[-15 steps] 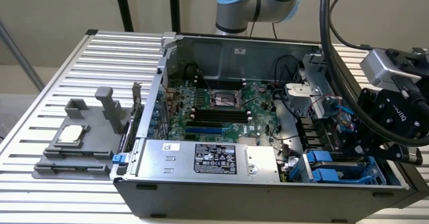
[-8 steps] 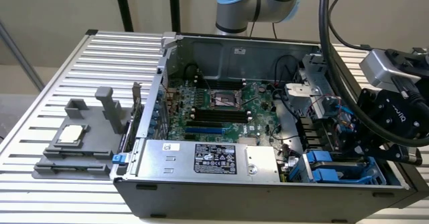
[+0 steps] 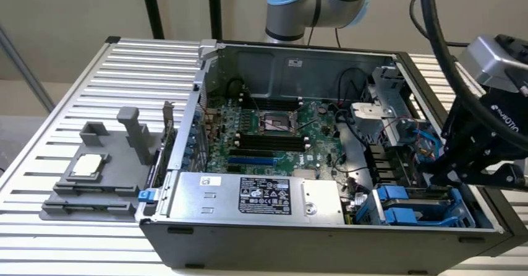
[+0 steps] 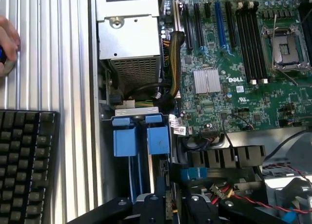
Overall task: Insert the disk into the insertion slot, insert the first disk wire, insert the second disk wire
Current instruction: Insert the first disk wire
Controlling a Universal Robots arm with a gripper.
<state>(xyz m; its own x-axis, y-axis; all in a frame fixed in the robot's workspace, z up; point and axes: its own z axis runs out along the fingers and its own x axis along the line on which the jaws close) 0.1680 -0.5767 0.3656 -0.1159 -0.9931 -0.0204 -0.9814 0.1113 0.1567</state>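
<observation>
Blue latches mark the insertion slot [image 3: 417,205], a drive cage in the open computer case's [image 3: 330,251] corner at the exterior view's lower right; the gripper [image 3: 483,155] hangs just above and beside it. Power-supply box [image 3: 256,195] lies alongside; a grey fixture block [image 3: 103,171] rests on the bench [image 3: 66,103]. Wrist view: the insertion slot [image 4: 141,138] lies beside the motherboard [image 4: 234,63]; a keyboard [image 4: 24,165] and a hand [image 4: 7,43] rest on the bench. The fingers are partly open, the gap narrow.
</observation>
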